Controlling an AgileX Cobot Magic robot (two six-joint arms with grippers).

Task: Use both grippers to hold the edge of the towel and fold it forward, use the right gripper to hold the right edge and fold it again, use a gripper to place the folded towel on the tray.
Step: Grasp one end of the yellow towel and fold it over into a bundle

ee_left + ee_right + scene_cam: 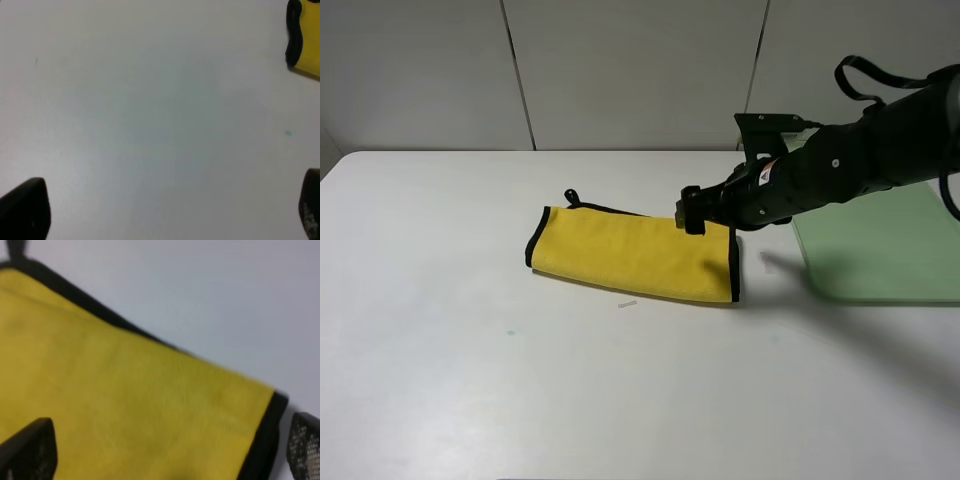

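Observation:
The yellow towel [630, 255] lies on the white table as a long folded strip with black trim, its corner loop [571, 196] at the far left. My right gripper [690, 215] hovers open over the strip's far side, near its right edge [735, 262]. In the right wrist view the towel [125, 390] fills the picture between the spread fingertips [30, 452], with the trimmed right edge [265, 435] just inside one of them. My left gripper [167, 212] is open over bare table, a towel corner [305, 40] beyond it. The green tray [880, 250] lies right of the towel, partly under my right arm.
A small white scrap [626, 304] lies on the table just in front of the towel. A tiny teal speck [287, 132] marks the tabletop near the left gripper. White wall panels stand behind the table's far edge [520, 152].

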